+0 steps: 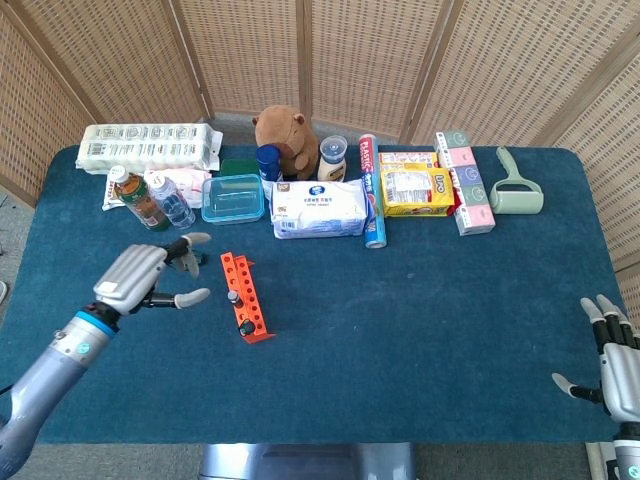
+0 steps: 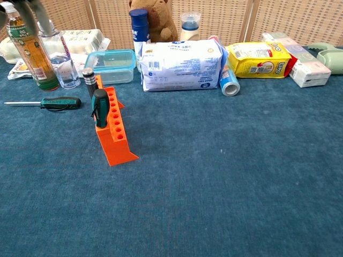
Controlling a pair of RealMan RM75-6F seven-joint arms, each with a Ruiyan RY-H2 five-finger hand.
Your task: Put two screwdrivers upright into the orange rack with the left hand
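Orange rack holds two upright screwdrivers.

A blue-carpeted table carries everything. On it sit an orange rack, a loose green-handled screwdriver, and a back row of bottles, boxes and packets.

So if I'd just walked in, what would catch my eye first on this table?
Probably the bright orange rack on the blue table, with two screwdrivers standing upright in it. Just left of it hovers the robot's left hand, fingers spread and holding nothing. Along the far edge, a brown plush toy sits among a row of packages and bottles.
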